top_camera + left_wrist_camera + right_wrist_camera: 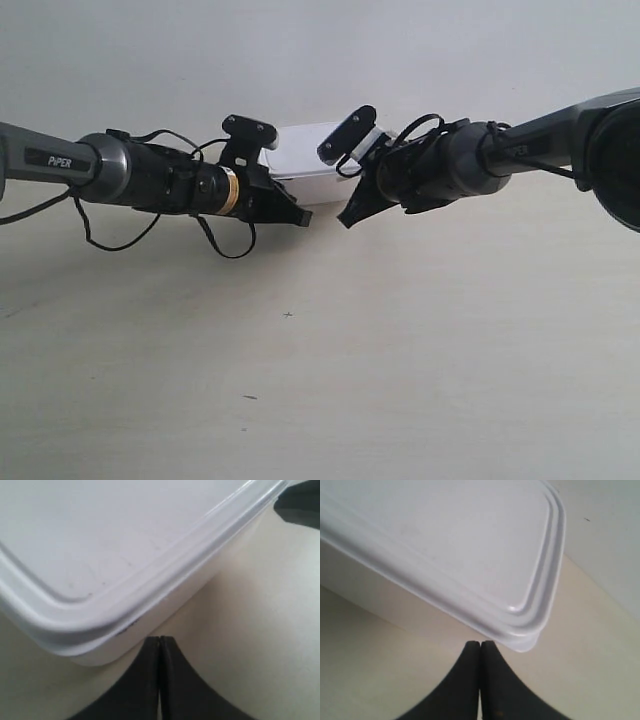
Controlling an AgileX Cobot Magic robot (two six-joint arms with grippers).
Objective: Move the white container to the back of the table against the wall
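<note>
Nearest lay the bare front of the table point(320, 400), pale wood grain with two tiny dark specks point(288, 315). Farther in, the arm at the exterior view's left point(150, 175) and the arm at the exterior view's right point(470, 160) reached toward each other above the surface, and their dark tips nearly met in the middle. The left gripper point(159, 645) had its fingers pressed together on nothing, the tips right at the lower side wall of the white container point(125, 540). The right gripper point(480, 647) was likewise pinched closed and empty, just below one rounded corner of the rimmed lid point(540, 605) (contact could not be told in either case). The container sat upright behind both tips, near the table's far edge, close before the wall point(300, 50).
</note>
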